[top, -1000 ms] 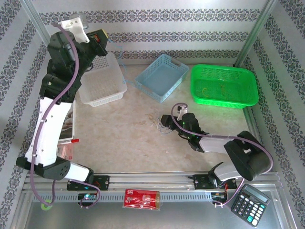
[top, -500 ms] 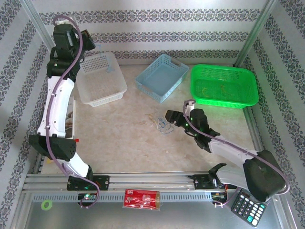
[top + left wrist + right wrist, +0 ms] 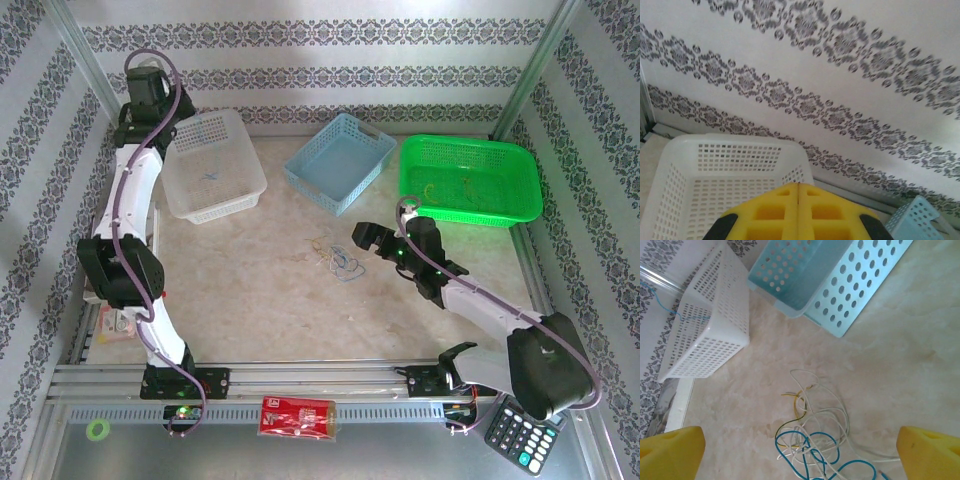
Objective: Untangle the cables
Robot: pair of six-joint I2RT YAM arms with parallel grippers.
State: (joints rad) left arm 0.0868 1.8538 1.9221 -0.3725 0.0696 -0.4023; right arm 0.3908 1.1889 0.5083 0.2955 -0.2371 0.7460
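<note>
The cables (image 3: 337, 261) lie as a small loose tangle of thin blue, white and yellow-green wires on the table's middle. In the right wrist view the cables (image 3: 815, 440) rest on the tabletop between and below the wide-spread yellow pads (image 3: 672, 450). My right gripper (image 3: 364, 243) is open just right of the tangle, with nothing held. My left gripper (image 3: 172, 112) hovers over the white basket (image 3: 235, 150) at the back left. Its yellow pads (image 3: 775, 210) meet at a closed seam with a thin blue wire between them. The wire (image 3: 212, 178) hangs into that basket.
A light blue basket (image 3: 338, 160) stands behind the tangle and a green basket (image 3: 470, 180) holding a few thin wires sits at the back right. Patterned walls close in the back and sides. A red packet (image 3: 297, 417) and a calculator (image 3: 525, 428) lie near the front rail.
My left gripper swung left and down over the white basket; the blue wire still hangs from it into the basket. My right gripper opened wide and shifted slightly right of the tangle.
</note>
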